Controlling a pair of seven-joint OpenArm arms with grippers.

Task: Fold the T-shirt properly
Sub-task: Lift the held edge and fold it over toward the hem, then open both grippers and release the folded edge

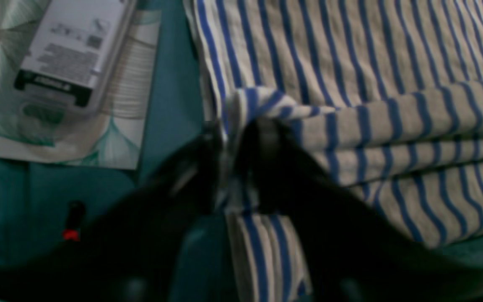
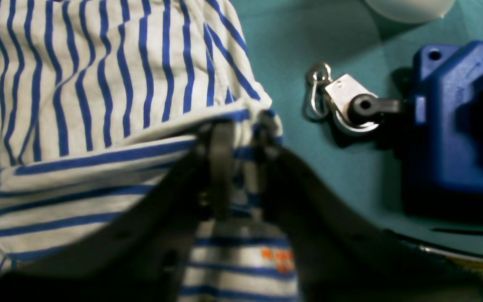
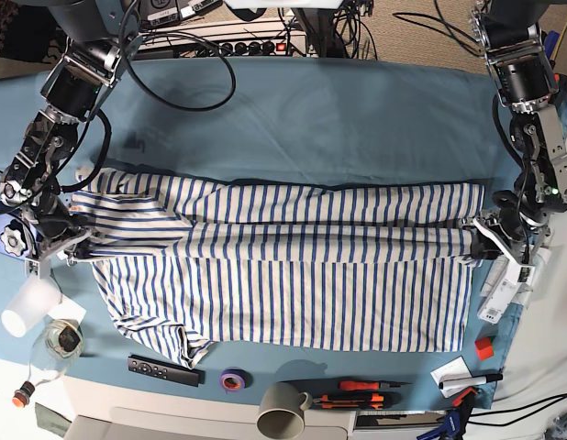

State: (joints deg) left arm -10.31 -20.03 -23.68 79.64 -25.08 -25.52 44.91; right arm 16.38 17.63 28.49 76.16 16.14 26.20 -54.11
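The striped T-shirt (image 3: 293, 275) lies spread across the teal table, its upper part folded down into a long band over the middle. At the band's right end in the base view sits my left gripper (image 3: 478, 246). In the left wrist view its black fingers (image 1: 233, 130) stand slightly apart with the T-shirt's (image 1: 350, 63) bunched edge between them. My right gripper (image 3: 77, 247) is at the band's left end, by the sleeve. Its fingers (image 2: 243, 130) also stand a little apart, with a fold of the T-shirt (image 2: 99, 84) between them.
A blue clamp (image 2: 455, 126) with a metal snap hook (image 2: 338, 100) sits close beside the right gripper. A white box (image 1: 74, 46) on printed paper lies beside the left one. Along the front edge are a white cup (image 3: 27, 307), a remote (image 3: 164, 369), a tape roll (image 3: 232, 379), a mug (image 3: 282, 412) and hand tools (image 3: 357, 394).
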